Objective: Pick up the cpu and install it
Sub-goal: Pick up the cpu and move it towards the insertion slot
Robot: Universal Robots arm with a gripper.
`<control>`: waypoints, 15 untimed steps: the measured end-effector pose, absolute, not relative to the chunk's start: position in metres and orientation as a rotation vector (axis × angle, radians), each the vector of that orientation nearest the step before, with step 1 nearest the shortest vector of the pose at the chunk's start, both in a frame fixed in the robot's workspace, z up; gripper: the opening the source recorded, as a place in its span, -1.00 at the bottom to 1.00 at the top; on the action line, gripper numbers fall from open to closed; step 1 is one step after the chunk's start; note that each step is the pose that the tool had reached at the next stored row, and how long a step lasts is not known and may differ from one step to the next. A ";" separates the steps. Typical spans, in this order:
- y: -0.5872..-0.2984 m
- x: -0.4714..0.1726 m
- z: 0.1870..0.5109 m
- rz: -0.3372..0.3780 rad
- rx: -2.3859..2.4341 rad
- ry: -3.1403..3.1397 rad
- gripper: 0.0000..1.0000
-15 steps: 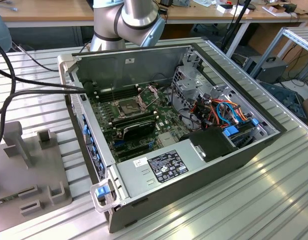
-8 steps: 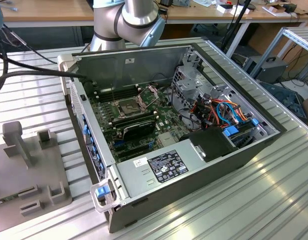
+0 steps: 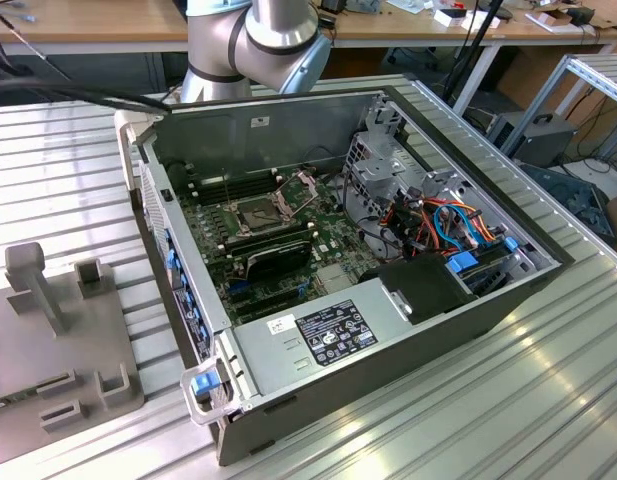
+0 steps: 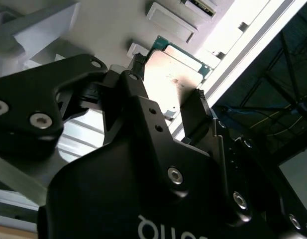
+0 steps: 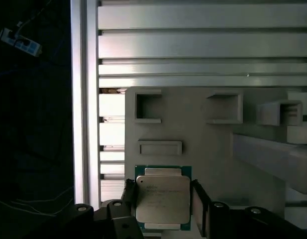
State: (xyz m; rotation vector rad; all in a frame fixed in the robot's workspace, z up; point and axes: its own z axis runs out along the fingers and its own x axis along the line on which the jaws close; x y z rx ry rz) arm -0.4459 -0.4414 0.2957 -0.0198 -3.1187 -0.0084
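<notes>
The gripper is clasping the cpu by two opposite edges, jaws parted just its width. The cpu is showing its silvery face near the grey fixture plate's edge.

1. A ribbed aluminium table top lies beneath the gripper and runs out ahead of it in long pale slats.
2. To one side of the gripper, past the table's edge rail, the floor is dark, with a white power strip and thin cables on it.
3. In the exterior view, wooden desks line the back of the room behind the table.
4. A metal shelf frame stands at the exterior view's right, with a dark box near it.
5. In the second wrist view, light glares white off the slats just beyond the gripper.
</notes>
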 end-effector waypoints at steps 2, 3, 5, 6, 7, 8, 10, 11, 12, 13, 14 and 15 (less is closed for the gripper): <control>-0.441 -0.446 0.307 -0.009 -0.020 -3.120 0.07; -0.441 -0.446 0.311 -0.008 -0.020 -3.120 0.07; -0.440 -0.446 0.336 -0.009 -0.020 -3.121 0.07; -0.440 -0.446 0.344 -0.009 -0.020 -3.122 0.07; -0.440 -0.446 0.351 -0.008 -0.020 -3.123 0.07; -0.440 -0.446 0.355 -0.009 -0.020 -3.123 0.07; -0.440 -0.446 0.363 -0.009 -0.020 -3.124 0.07; -0.439 -0.446 0.368 -0.009 -0.020 -3.125 0.07; -0.439 -0.446 0.374 -0.009 -0.020 -3.125 0.07; -0.439 -0.446 0.378 -0.008 -0.020 -3.126 0.07; -0.439 -0.446 0.382 -0.009 -0.020 -3.126 0.07; -0.439 -0.446 0.385 -0.009 -0.020 -3.127 0.07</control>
